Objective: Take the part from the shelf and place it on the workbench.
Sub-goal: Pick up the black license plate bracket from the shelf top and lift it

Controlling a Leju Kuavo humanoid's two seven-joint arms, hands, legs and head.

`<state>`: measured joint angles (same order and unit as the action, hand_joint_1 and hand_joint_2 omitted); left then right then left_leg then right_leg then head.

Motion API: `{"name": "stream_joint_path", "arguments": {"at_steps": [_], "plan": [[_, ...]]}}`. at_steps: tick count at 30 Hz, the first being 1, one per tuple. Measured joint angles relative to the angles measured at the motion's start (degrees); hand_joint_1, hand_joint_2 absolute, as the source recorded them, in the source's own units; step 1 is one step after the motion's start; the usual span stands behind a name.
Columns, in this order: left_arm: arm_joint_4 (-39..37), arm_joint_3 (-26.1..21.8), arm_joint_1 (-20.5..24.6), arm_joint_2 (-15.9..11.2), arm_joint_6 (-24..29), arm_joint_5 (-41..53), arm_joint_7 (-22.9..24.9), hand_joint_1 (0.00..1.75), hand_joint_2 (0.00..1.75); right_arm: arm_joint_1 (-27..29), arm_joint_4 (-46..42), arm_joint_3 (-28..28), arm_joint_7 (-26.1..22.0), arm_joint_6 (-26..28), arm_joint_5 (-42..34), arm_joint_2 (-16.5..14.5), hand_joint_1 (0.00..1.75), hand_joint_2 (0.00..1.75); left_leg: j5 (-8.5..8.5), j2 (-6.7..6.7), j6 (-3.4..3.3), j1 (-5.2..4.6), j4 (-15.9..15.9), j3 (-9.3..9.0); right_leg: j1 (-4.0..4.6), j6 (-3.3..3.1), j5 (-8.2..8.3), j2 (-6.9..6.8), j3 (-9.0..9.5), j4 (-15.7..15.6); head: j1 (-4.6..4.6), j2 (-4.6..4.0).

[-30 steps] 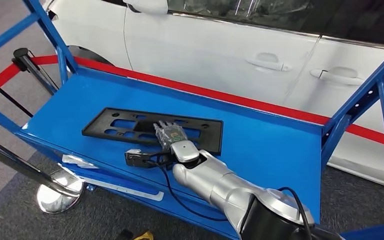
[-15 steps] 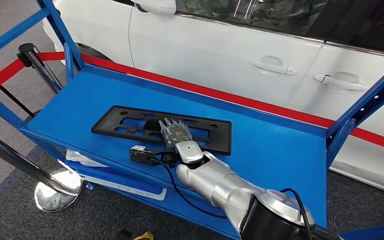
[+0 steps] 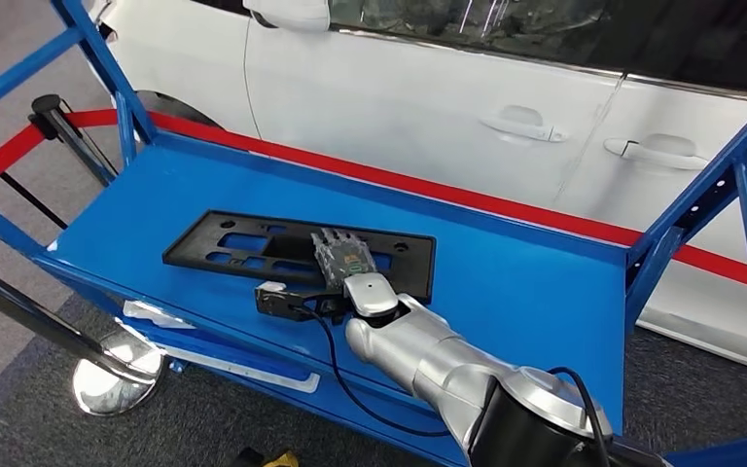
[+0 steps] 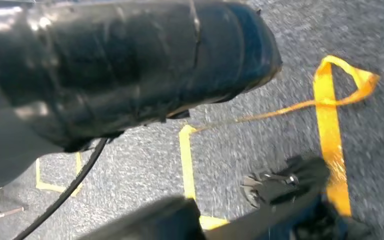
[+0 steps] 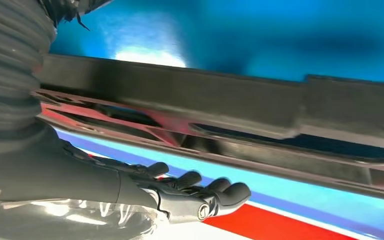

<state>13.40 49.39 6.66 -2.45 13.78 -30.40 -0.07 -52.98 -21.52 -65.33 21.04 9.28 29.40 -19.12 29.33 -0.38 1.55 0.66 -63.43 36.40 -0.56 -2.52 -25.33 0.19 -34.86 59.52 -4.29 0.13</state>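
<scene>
The part point(image 3: 243, 243) is a flat black plastic plate with slots, lying on the blue shelf point(image 3: 525, 282) towards its front left. My right hand point(image 3: 343, 261) reaches in from the front edge and lies over the plate's right half, fingers stretched out flat across the top. In the right wrist view the plate's long edge point(image 5: 230, 105) runs close by the hand point(image 5: 180, 192), whose dark fingers point(image 5: 220, 192) are straight and slightly spread, with a gap between them and the plate. Nothing is in the hand.
Blue frame posts point(image 3: 710, 195) rise at the shelf's corners. A white car point(image 3: 428, 107) stands right behind the shelf, with a red barrier belt point(image 3: 506, 199) along it. A chrome stanchion base point(image 3: 112, 379) sits on the grey carpet at front left. Yellow tape point(image 4: 330, 125) marks the floor.
The picture has swayed a little with the camera. My right hand has edged slightly farther over the plate; the plate lies where it was.
</scene>
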Motion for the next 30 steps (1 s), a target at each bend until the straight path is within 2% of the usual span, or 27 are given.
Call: {"name": "stream_joint_path", "arguments": {"at_steps": [2,3,4,5,7,8,9,11,12,14,15,17,18,19,20,22,23,24,25,28,30], "plan": [[0.00,0.19,-0.09,0.10,-0.04,0.04,-0.03,0.00,0.00,0.25,0.15,0.00,-0.14,1.94,-0.05,0.01,0.00,1.75,3.13,0.01,0.34,0.12,-7.21,3.42,0.09,-0.14,0.02,-0.08,-0.11,-0.03,-0.07,0.00],[0.00,0.29,-0.21,0.14,-0.08,0.11,-0.04,0.00,0.00,0.44,0.25,0.01,-0.33,3.18,-0.16,0.02,0.00,1.75,3.61,0.01,0.43,0.16,-9.43,4.52,0.13,-0.16,0.01,-0.10,-0.14,-0.03,-0.07,0.00],[0.00,0.38,-0.35,0.15,-0.12,0.22,-0.04,0.00,0.00,0.64,0.37,0.02,-0.61,4.47,-0.34,0.04,0.00,1.75,3.02,0.02,0.46,0.18,-9.65,4.66,0.15,-0.17,0.00,-0.08,-0.15,-0.02,-0.07,0.00],[0.00,0.46,-0.46,0.16,-0.18,0.35,-0.04,0.00,0.00,0.79,0.48,0.09,-0.97,5.78,-0.56,0.05,0.00,1.75,1.46,0.03,0.42,0.19,-7.67,3.75,0.15,-0.17,-0.01,-0.04,-0.13,-0.01,-0.08,0.00],[0.00,0.70,-0.54,0.18,-0.29,0.57,-0.04,0.00,0.00,0.92,0.64,0.43,-1.76,8.16,-0.90,0.07,0.00,1.75,-2.27,0.12,0.16,0.14,0.00,0.05,0.21,-0.08,-0.03,0.02,-0.10,0.00,-0.07,0.00],[0.00,0.86,-0.53,0.21,-0.33,0.65,-0.04,0.00,0.00,0.92,0.68,0.67,-2.11,9.24,-0.98,0.08,0.44,1.75,-3.30,0.13,-0.04,0.00,3.30,-1.51,0.28,0.07,-0.03,0.04,-0.17,0.03,-0.05,0.00],[0.00,1.03,-0.55,0.27,-0.37,0.75,-0.03,0.00,0.44,0.93,0.72,0.89,-2.38,10.10,-1.01,0.10,0.87,1.75,-3.66,0.14,-0.25,-0.15,5.26,-2.41,0.35,0.27,0.01,0.04,-0.28,0.03,-0.03,0.00],[0.00,1.28,-0.75,0.42,-0.44,0.98,-0.02,0.00,1.31,1.06,0.81,1.27,-2.76,11.25,-0.99,0.14,1.75,1.75,-3.51,0.07,-0.73,-0.44,6.11,-2.64,0.38,0.82,0.13,0.02,-0.45,-0.05,-0.01,0.00],[0.00,1.37,-0.86,0.51,-0.50,1.09,-0.02,0.00,1.75,1.14,0.86,1.48,-2.86,11.45,-0.99,0.16,1.75,1.75,-3.66,0.10,-1.06,-0.34,6.31,-2.73,0.40,1.13,0.04,0.01,-0.52,-0.04,-0.01,0.00],[0.00,1.55,-0.93,0.74,-0.64,1.20,-0.03,0.00,1.75,1.16,0.97,2.03,-2.84,11.24,-0.94,0.29,1.75,1.75,-3.99,0.20,-1.79,-0.16,6.96,-3.14,0.44,1.68,-1.34,0.03,-1.38,1.93,0.11,0.00],[0.00,1.67,-0.89,0.84,-0.74,1.22,-0.13,0.00,1.75,1.17,1.03,2.30,-2.71,10.85,-0.89,0.38,1.75,1.75,-4.09,0.25,-2.11,-0.08,7.18,-3.30,0.46,1.84,-2.79,0.04,-2.62,4.59,0.17,0.00],[0.00,1.86,-0.84,0.88,-0.98,0.97,-1.36,0.00,1.75,1.41,1.20,2.61,-2.64,9.98,-0.80,0.61,1.75,1.75,-4.03,0.27,-2.53,-0.19,7.11,-3.31,0.42,1.94,-6.01,0.05,-6.27,12.09,0.27,0.00],[0.00,1.89,-0.84,0.88,-1.15,0.64,-2.68,0.00,1.75,1.65,1.30,2.67,-2.95,9.64,-0.79,0.76,1.75,1.75,-3.96,0.25,-2.63,-0.22,7.01,-3.30,0.40,1.96,-6.86,0.04,-7.87,15.12,0.27,0.00],[0.00,1.90,-0.83,0.89,-1.34,0.22,-4.43,0.00,1.75,1.86,1.38,2.72,-3.58,9.44,-0.79,0.92,1.75,1.75,-3.85,0.21,-2.67,-0.22,6.85,-3.29,0.36,1.98,-6.68,0.04,-8.65,16.34,0.28,0.00],[0.00,1.89,-0.77,0.91,-1.58,-0.25,-6.38,0.00,1.75,2.00,1.44,2.80,-4.41,9.33,-0.79,1.08,1.75,1.75,-3.68,0.14,-2.65,-0.20,6.61,-3.29,0.28,1.98,-5.43,0.03,-8.33,15.36,0.29,0.00],[0.00,1.89,-0.43,0.98,-1.91,-0.90,-9.69,0.00,1.75,2.08,1.45,3.05,-6.22,9.39,-0.75,1.21,1.75,1.75,-3.12,-0.02,-2.35,-0.11,5.86,-3.28,0.07,1.91,-1.66,0.05,-5.08,8.45,0.28,0.00],[0.00,1.89,-0.13,1.01,-1.98,-1.08,-10.82,0.00,1.75,2.06,1.42,3.21,-6.97,9.56,-0.64,1.23,1.75,1.75,-2.77,-0.11,-2.05,-0.18,5.31,-3.12,0.03,1.84,-0.49,0.10,-3.39,5.04,0.28,0.00],[0.00,1.89,0.15,1.02,-1.92,-1.15,-11.47,0.00,1.75,2.02,1.32,3.34,-7.61,9.82,-0.46,1.24,1.75,1.75,-2.52,-0.17,-1.74,-0.23,4.93,-2.91,0.09,1.70,0.00,0.18,-2.31,2.86,0.26,0.00],[0.00,1.89,0.39,1.02,-1.78,-1.19,-11.90,0.00,1.75,1.95,1.21,3.45,-8.09,10.17,-0.22,1.25,1.75,1.75,-2.35,-0.21,-1.45,-0.26,4.66,-2.74,0.21,1.53,-0.16,0.26,-1.88,1.98,0.22,0.00],[0.00,1.89,0.62,0.97,-1.12,-1.10,-12.12,0.00,1.75,1.69,1.01,3.62,-8.70,11.20,0.44,1.29,1.75,1.75,-2.00,-0.21,-0.77,-0.11,4.43,-2.74,0.31,0.75,-0.10,0.34,-1.66,1.69,0.20,0.00],[0.00,1.89,0.60,0.93,-0.91,-0.96,-12.11,0.00,1.75,1.59,0.94,3.73,-8.84,11.47,0.60,1.33,1.75,1.75,0.02,-0.07,-0.28,0.00,1.44,-1.56,0.08,0.24,0.00,0.20,-1.40,1.41,0.08,0.00]]}}
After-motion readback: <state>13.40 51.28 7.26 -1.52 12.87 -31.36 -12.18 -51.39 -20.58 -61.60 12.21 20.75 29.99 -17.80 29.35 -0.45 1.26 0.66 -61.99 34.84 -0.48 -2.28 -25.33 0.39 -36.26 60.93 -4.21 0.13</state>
